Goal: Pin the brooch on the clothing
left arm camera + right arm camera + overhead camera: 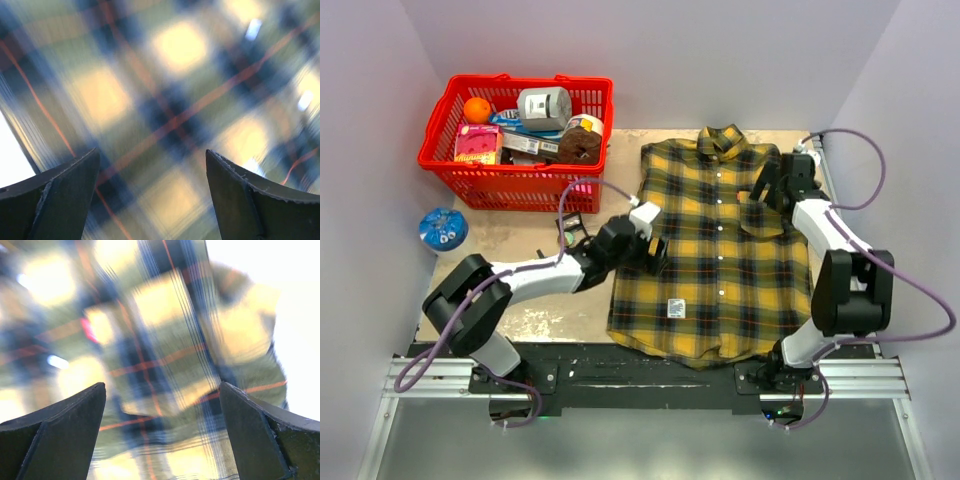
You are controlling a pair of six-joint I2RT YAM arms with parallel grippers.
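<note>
Shirt (720,260): woven cloth, matt, soft-looking plaid. Its label (675,308) is white, cloth or paper, can't tell. Table (520,230): wood-like board, matt, worn & patchy. Basket (445,160): red plastic mesh, slight gloss. Left gripper (151,152) & right gripper (162,385): fingers dark, matt, prob. plastic, edges rough w/ fine nicks.

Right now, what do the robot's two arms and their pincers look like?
The left arm and right arm have white links, black joint housings and a lilac cable looping along each. The left pincer and right pincer each carry two dark, wedge-shaped fingers with finely toothed edges.
</note>
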